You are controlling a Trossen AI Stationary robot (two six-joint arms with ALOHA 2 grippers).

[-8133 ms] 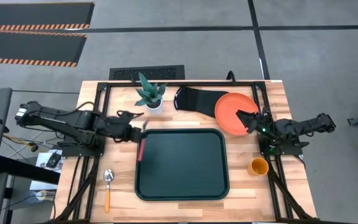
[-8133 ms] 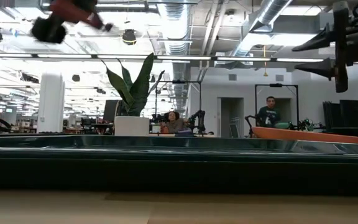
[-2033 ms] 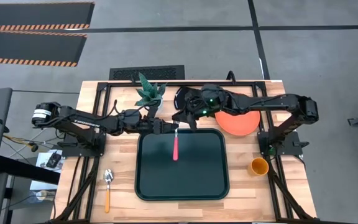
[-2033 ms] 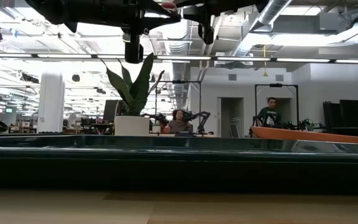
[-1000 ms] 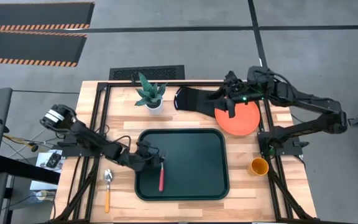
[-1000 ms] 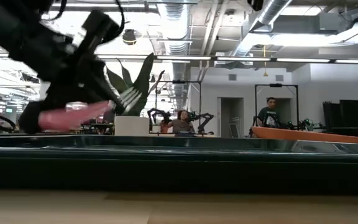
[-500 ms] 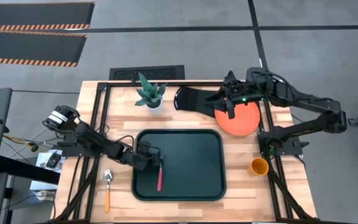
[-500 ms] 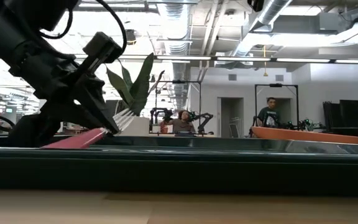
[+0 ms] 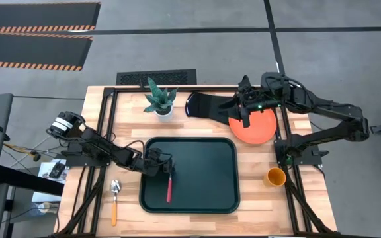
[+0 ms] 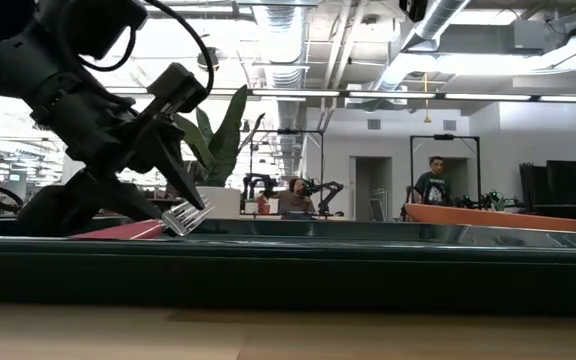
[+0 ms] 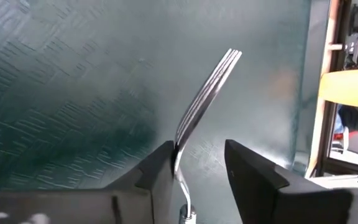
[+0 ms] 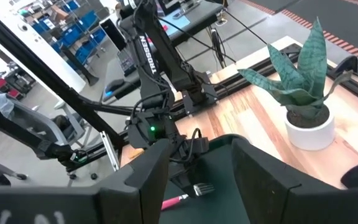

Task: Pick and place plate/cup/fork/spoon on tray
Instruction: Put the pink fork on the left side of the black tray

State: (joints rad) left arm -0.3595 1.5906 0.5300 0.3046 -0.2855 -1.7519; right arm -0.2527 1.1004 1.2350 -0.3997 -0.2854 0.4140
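The fork [image 9: 169, 188] lies on the left part of the dark tray [image 9: 210, 198], red handle toward the near edge. Its silver tines [image 10: 188, 215] stand a little off the tray floor. My left gripper [image 9: 168, 169] is open just above the fork's neck, one finger on each side of it. My right gripper [image 9: 245, 116] hangs open with nothing in it above the far left rim of the orange-red plate [image 9: 256, 129]. The plate rests partly on a black oven mitt [image 9: 207, 106]. The cup [image 9: 274, 176] stands right of the tray. The spoon [image 9: 114, 198] lies left of it. My left gripper has the fork's neck [image 11: 179, 146] right beside the inner side of one finger [image 11: 161, 167]; I cannot tell whether they touch. The other finger [image 11: 247, 174] stands clear of the fork. The fingers slant down from the table's left, across the fork. The fork's handle [image 10: 118, 231] rests on the tray.
A potted plant [image 9: 159, 99] stands at the far edge, left of the oven mitt. Black frame rails run along both sides of the table. People sit and stand in the room behind, well away from the table.
My left gripper has come down with the fork over the tray's left part and has opened, letting go. The fork's handle, lifted a second ago, now lies on the tray with the tines still raised.
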